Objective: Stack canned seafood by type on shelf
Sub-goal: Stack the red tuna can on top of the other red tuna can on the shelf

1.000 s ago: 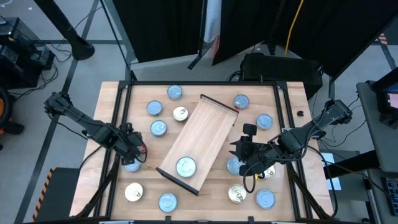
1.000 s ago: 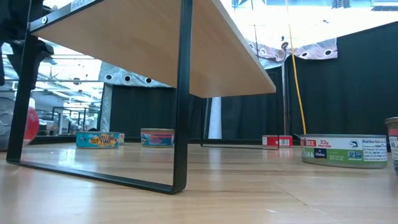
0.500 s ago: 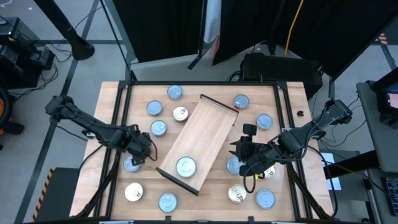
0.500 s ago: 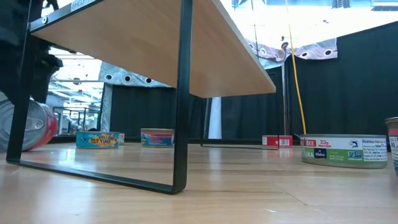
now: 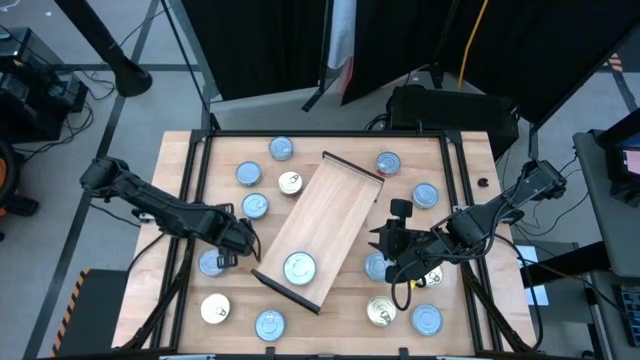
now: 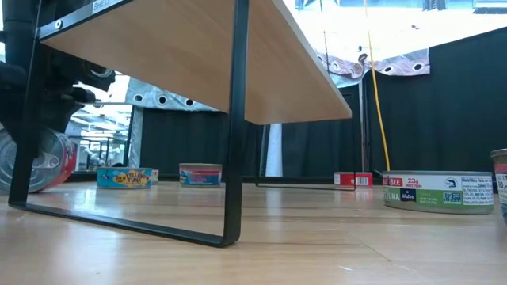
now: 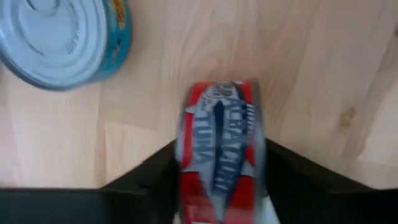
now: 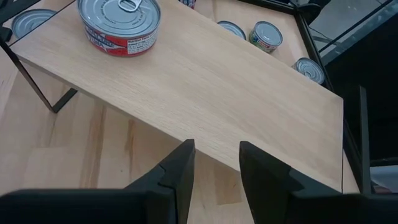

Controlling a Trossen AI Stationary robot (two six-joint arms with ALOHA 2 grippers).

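Left wrist view: left tool (image 7: 217, 180) grips a red tin (image 7: 219, 149) on edge, label reading "ALBACORE TUNA".

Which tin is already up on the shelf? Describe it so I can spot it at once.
Find the shelf, the long pale board lying slantwise mid-table. The tin sits alone on its near end, by the dark rail. Unlike the tins around it, which rest on the tabletop, it stands on the board, with a red label and a pull-tab top.
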